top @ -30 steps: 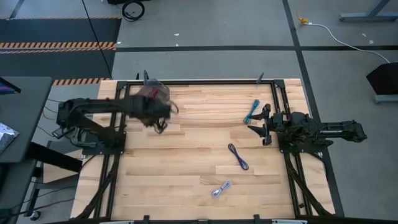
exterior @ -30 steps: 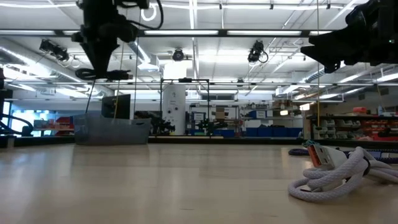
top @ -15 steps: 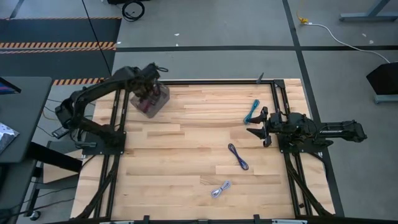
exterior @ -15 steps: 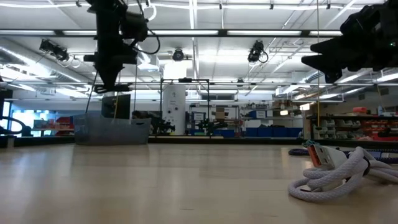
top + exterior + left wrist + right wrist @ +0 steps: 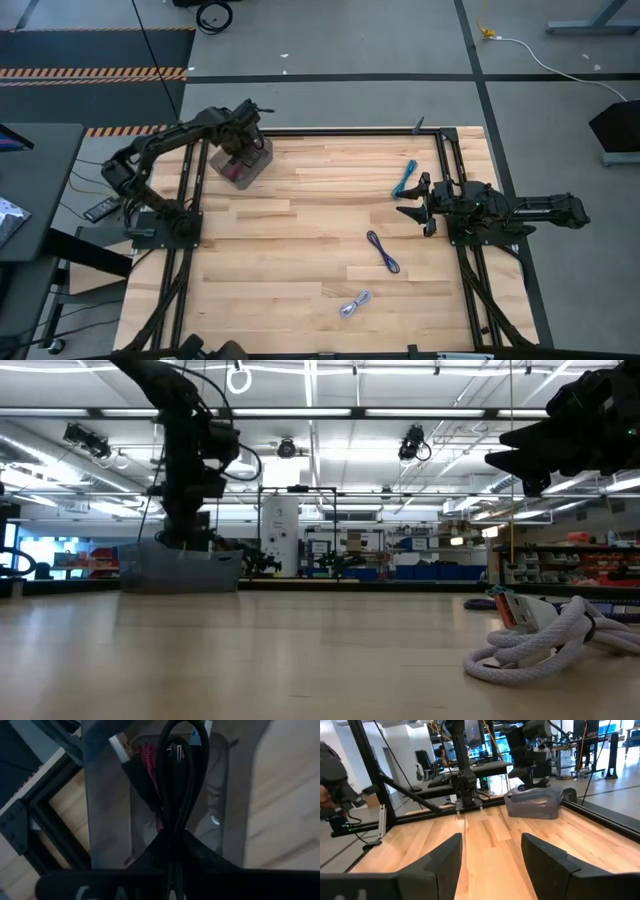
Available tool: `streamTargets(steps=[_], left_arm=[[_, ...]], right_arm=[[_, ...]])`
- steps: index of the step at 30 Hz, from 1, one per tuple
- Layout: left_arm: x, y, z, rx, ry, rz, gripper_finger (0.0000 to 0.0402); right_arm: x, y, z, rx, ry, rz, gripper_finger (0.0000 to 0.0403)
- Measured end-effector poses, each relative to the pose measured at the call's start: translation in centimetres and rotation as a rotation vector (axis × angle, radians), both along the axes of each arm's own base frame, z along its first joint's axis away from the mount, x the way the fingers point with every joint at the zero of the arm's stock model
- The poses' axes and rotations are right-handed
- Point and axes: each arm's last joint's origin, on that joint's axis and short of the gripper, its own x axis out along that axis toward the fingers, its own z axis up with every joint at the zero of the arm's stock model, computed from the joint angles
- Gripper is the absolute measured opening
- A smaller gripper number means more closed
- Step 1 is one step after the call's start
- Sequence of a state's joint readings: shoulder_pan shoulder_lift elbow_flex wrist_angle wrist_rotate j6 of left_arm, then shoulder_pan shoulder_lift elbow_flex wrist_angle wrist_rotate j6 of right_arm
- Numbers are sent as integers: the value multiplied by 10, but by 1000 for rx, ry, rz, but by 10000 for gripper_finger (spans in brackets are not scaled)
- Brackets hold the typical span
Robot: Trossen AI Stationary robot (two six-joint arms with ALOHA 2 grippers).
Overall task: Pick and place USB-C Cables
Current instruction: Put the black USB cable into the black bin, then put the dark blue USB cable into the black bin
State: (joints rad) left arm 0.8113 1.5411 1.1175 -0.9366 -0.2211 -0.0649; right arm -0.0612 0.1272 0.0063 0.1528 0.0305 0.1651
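My left gripper [image 5: 240,152] hangs over the clear grey bin [image 5: 250,172] at the table's far left corner, shut on the black USB-C cable [image 5: 180,765]. The magenta cable [image 5: 148,767] lies inside the bin, under the black loop. My right gripper [image 5: 412,203] waits open above the table's right side, fingers pointing left, touching nothing. The teal cable [image 5: 404,181] lies flat just beyond it. The purple cable [image 5: 382,251] and the white-silver cable [image 5: 355,303] lie flat nearer the front; the white-silver one [image 5: 540,643] looms close in the low view. My left gripper pinches the black cable bundle at one end [image 5: 172,837] between its two fingers, coming from above and pointing down into the bin. The long loop [image 5: 186,750] sticks out past the fingertips along their direction. It is lifted clear, over the bin's inside.
The bin [image 5: 180,570] stands against the black frame rail [image 5: 330,131] at the far edge. Bare wood [image 5: 300,230] stretches across the table's middle. Black frame struts [image 5: 170,290] run down both sides. In the right wrist view the bin [image 5: 535,802] shows far across the table.
My left arm has swung from the table's left-middle toward the far edge, over the bin, then come down toward it, carrying the black cable shut in its fingers. My right arm and the three cables on the table have kept still.
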Motion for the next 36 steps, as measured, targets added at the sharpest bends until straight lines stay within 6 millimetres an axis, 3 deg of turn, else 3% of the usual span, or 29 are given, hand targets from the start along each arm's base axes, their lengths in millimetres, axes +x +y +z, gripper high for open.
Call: streamTargets(steps=[8,17,22,26,31,36], left_arm=[[-2,13,-21,-49,70,17,29],[-3,16,-22,-15,90,51,171],[4,10,-20,-41,59,69,211],[27,-6,-5,-99,-53,4,212],[70,-35,23,-39,-161,-157,192],[120,-92,48,30,-334,-397,176]], right_arm=[[0,0,-4,11,42,9,210],[0,1,-5,22,46,24,210],[0,1,-5,21,46,32,211],[0,1,-4,19,41,32,210],[0,1,-1,18,11,32,211],[0,1,-1,46,7,33,209]])
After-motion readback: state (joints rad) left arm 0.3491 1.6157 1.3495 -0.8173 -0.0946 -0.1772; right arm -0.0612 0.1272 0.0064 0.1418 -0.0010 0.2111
